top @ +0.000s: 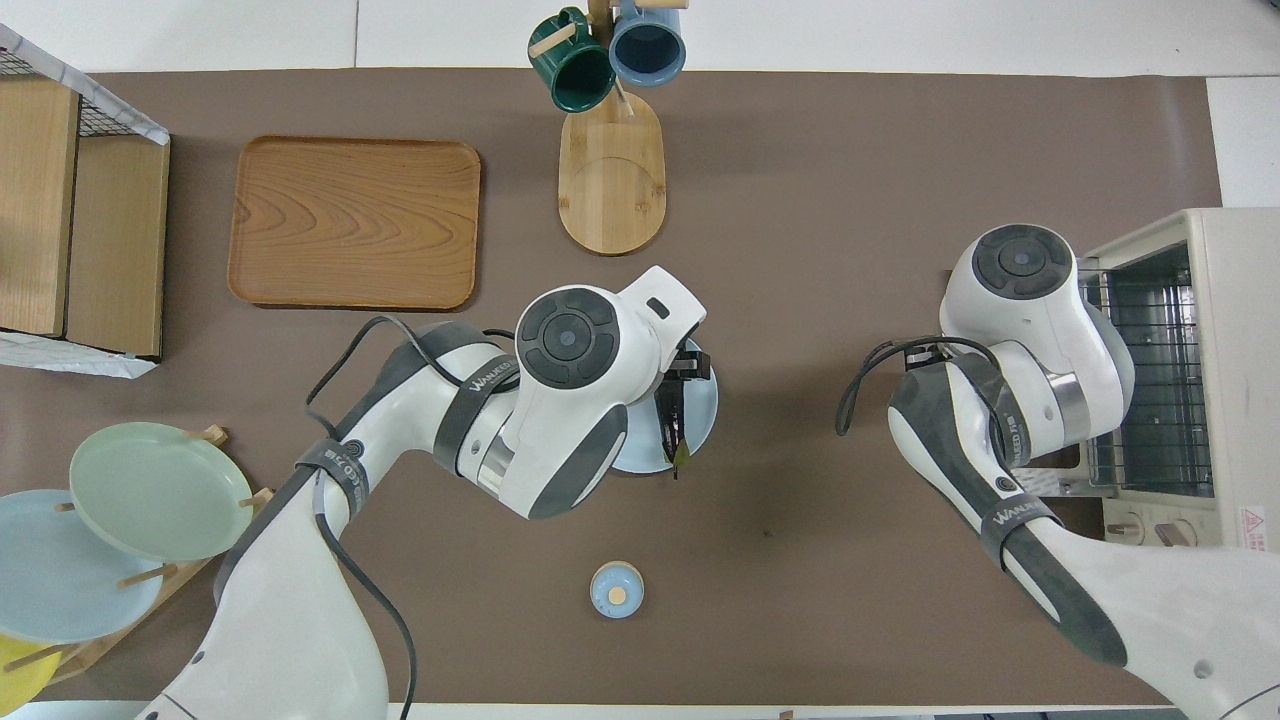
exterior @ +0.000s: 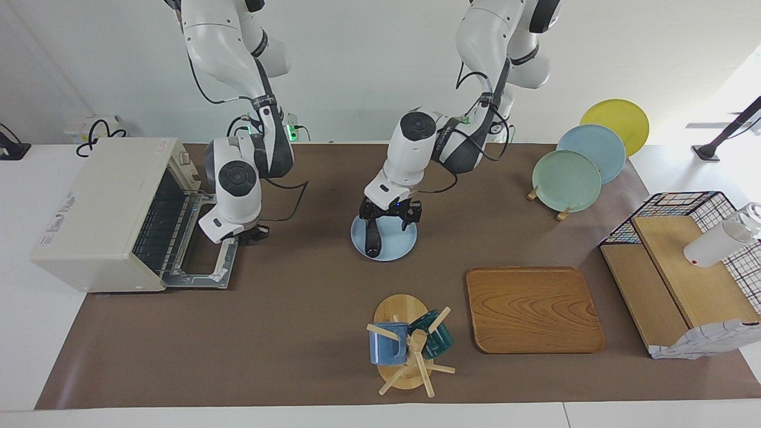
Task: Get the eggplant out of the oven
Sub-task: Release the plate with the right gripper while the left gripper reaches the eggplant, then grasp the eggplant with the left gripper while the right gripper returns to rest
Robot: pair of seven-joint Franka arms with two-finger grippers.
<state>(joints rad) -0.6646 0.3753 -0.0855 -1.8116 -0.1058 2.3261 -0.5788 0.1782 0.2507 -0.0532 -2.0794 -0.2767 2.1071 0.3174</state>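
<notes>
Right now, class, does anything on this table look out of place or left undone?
The oven door hangs open with nothing on its rack. The eggplant lies on the plate.

Brown-matted table (exterior: 297,309) bears oven (exterior: 101,214), tray (exterior: 532,309), mug rack (exterior: 404,342), plate (exterior: 392,244).

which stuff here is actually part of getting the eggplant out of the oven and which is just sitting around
In the job:
eggplant, lying on the light blue plate
oven, door open
left gripper, over the plate
right gripper, over the oven door

Just lying about:
wooden tray
mug tree
plate rack
small blue lid
</notes>
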